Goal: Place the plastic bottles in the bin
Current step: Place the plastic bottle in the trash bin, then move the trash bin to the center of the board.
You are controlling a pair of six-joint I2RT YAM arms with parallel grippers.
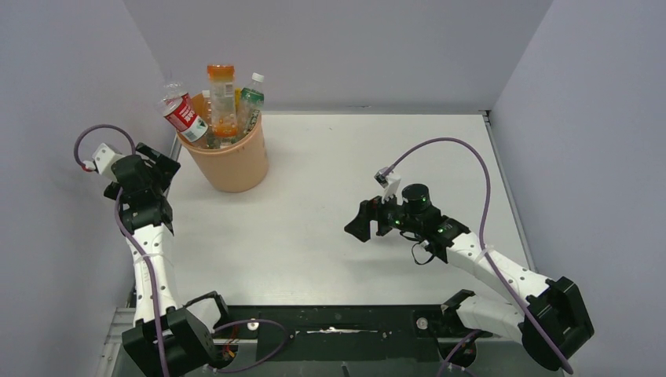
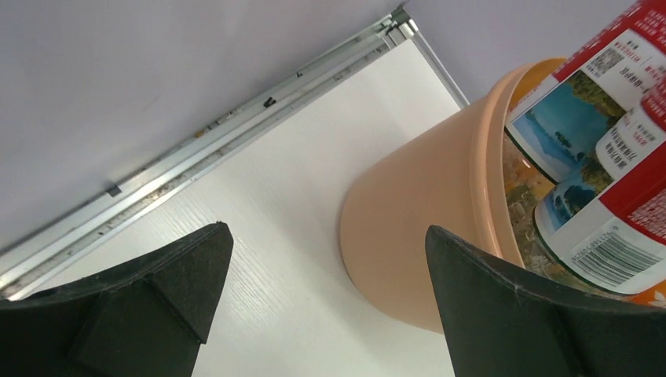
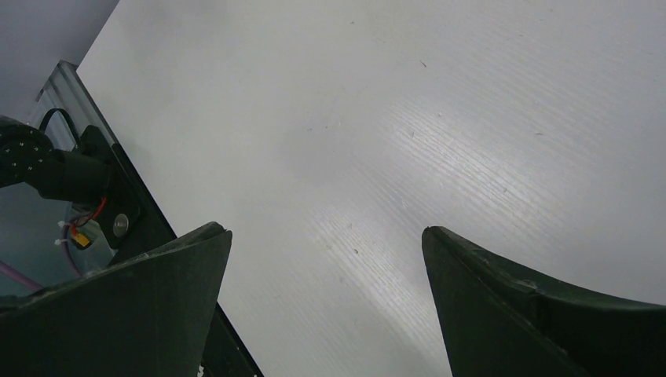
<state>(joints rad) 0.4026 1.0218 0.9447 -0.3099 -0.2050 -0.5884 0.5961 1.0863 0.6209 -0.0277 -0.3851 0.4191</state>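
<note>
While the left arm rises from its base along the table's left edge, I see its wrist bent toward the bin (image 1: 232, 166), with the left gripper (image 1: 159, 166) near the bin's left wall and not touching it. In the left wrist view that gripper (image 2: 326, 255) is spread wide, nothing between its fingers, the bin (image 2: 416, 204) ahead and to the right. The right arm stretches leftward over the middle of the table (image 1: 353, 149); the right gripper (image 1: 361, 225) hangs above bare tabletop, equally wide and empty in its own view (image 3: 326, 243).

The plastic bottles (image 1: 224, 106) are crowded into the bin, necks above the rim. A red-labelled bottle (image 1: 183, 115) leans out to the left, an orange bottle (image 1: 222, 94) stands tallest, and a green-labelled bottle (image 1: 251, 98) sits at the right. Up close, the red-labelled bottle (image 2: 609, 157) rests against the rim.
</note>
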